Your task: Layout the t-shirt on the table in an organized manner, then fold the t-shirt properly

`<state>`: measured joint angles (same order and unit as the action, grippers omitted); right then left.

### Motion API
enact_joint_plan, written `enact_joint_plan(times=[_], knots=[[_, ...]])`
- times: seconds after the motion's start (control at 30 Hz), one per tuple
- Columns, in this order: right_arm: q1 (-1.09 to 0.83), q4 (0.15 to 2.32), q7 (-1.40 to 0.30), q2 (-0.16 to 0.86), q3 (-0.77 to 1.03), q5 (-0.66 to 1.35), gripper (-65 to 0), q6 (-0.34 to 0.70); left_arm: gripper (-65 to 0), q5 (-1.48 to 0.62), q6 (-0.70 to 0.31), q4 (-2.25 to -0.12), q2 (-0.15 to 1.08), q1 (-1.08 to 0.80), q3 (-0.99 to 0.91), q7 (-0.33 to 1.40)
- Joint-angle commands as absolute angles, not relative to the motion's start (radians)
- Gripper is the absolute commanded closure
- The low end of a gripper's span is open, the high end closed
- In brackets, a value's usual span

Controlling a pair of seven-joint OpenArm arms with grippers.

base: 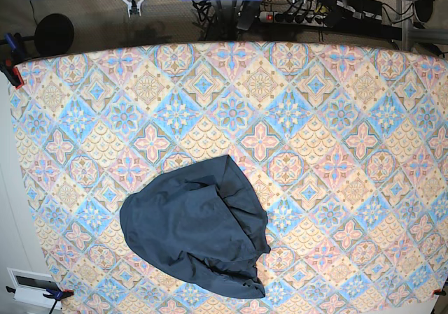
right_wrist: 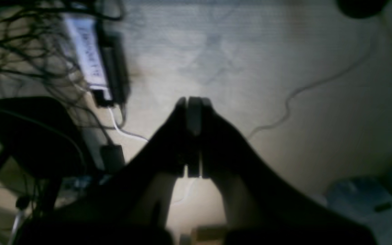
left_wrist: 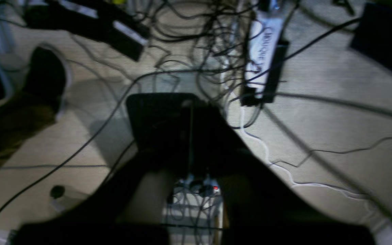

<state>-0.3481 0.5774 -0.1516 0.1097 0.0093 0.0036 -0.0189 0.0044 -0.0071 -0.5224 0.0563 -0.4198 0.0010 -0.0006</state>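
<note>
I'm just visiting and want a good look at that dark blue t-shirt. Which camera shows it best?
The base view: the t-shirt lies there whole, crumpled on the patterned table. Both wrist views show none of it, only floor and cables.

- The table (base: 336, 118) is left bare across its far half and both sides — free passage is offered there.
- The near-centre is taken up by the crumpled t-shirt (base: 192, 223) — the only obstacle seen on the cloth.
</note>
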Motion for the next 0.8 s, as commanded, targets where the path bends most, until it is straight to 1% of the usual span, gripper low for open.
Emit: enact_joint_plan(times=[0.0,0.3,0.4,0.53,0.6,0.7,0.77], knots=[[-0.369,0.630,-0.139,0.094,0.010,0.007,0.0,-0.004,-0.2,0.005,-0.005,-0.556,0.073,-0.461,0.001,-0.007],[-0.644,1.017,-0.154,0.099,0.012,0.010,0.0,-0.002,-0.2,0.004,-0.005,-0.920,0.128,-0.691,-0.001,0.001],[-0.700,1.145,-0.156,0.157,0.010,0.091,0.0,-0.002,-0.2,0.004,-0.004,-1.049,0.131,-0.769,-0.001,0.001],[-0.789,1.303,-0.156,0.242,0.005,0.312,0.0,-0.002,-0.2,0.004,-0.002,-1.247,0.174,-0.880,-0.002,0.002],[-0.826,1.369,-0.156,0.272,0.005,0.387,0.0,-0.002,-0.2,0.004,-0.001,-1.337,0.186,-0.921,-0.002,0.002],[-0.866,1.460,-0.156,0.318,0.005,0.423,0.0,-0.002,-0.2,0.004,-0.001,-1.465,0.193,-0.980,-0.039,0.004],[-0.895,1.526,-0.156,0.329,0.010,0.437,0.0,-0.002,-0.2,0.004,-0.001,-1.563,0.193,-1.021,-0.065,0.007]])
